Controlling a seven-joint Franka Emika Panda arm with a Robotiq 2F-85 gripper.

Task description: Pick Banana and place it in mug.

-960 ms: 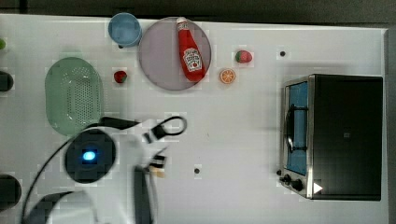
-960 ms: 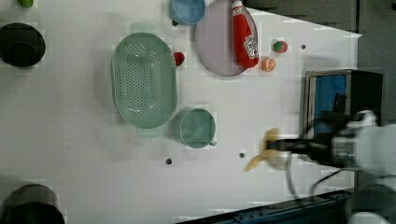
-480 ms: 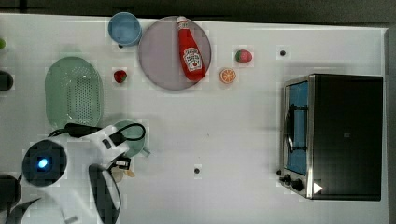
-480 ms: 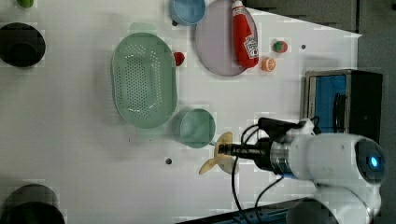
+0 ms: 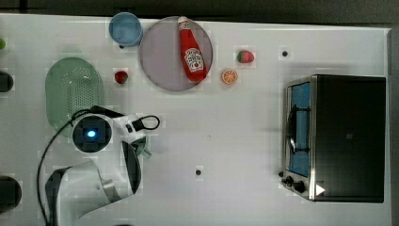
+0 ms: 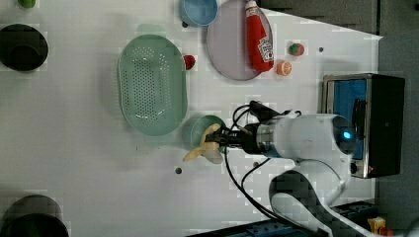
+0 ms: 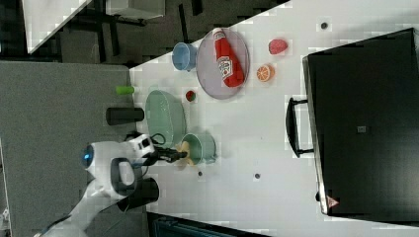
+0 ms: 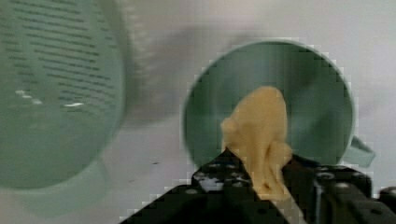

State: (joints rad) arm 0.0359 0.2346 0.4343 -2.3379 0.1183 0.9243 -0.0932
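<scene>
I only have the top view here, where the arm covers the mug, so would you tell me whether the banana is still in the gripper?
Observer: Yes. In the left view the gripper is shut on the banana.
Operator: Thank you. Is it over the mug yet?
Observer: In the wrist view the banana lies across the mug's opening, one end inside the rim line.
Operator: Is all of it over the mug?
Observer: No. In the left view its other end sticks out past the mug over the bare table.
Operator: What is closest to the mug?
Observer: The colander, right beside it in the left view.
</scene>
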